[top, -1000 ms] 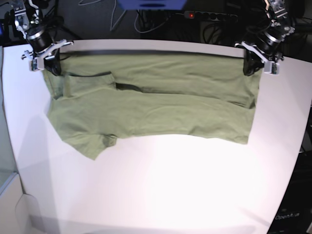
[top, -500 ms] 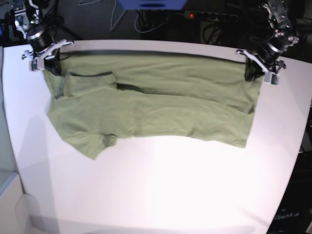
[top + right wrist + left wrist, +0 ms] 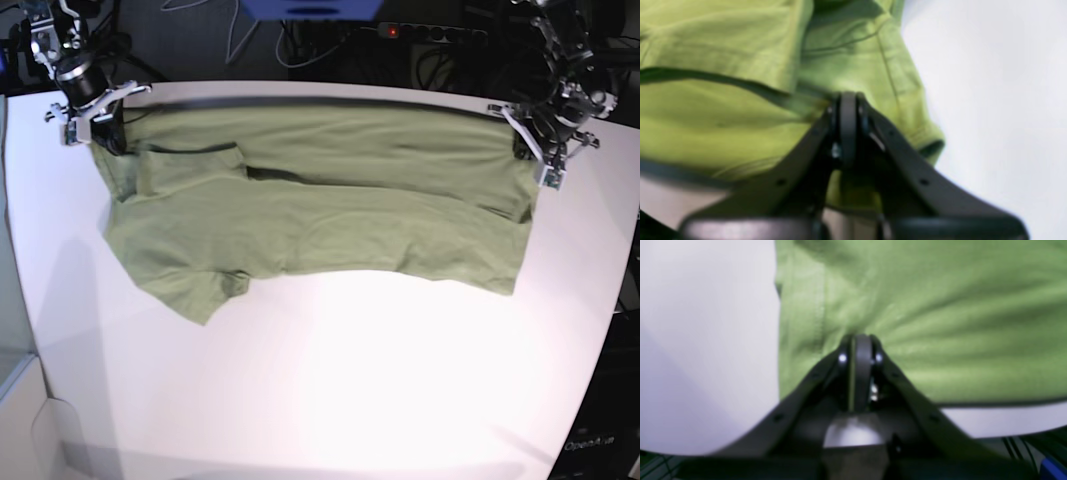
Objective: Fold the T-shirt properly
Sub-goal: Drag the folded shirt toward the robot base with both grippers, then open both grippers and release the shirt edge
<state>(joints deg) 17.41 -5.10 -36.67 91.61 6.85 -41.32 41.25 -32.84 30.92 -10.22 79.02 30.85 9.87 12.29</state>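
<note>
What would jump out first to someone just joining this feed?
The green T-shirt spread sideways across the far half of the white table, folded lengthwise with a sleeve poking toward the near left. Then the two arms at its far corners: the left gripper and right gripper, each with jaws shut on the cloth's far edge.

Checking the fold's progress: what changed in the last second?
The left gripper, shut on the T-shirt, shifted toward the table's right edge and turned, pulling that corner outward. The right gripper stayed clamped at its corner.
</note>
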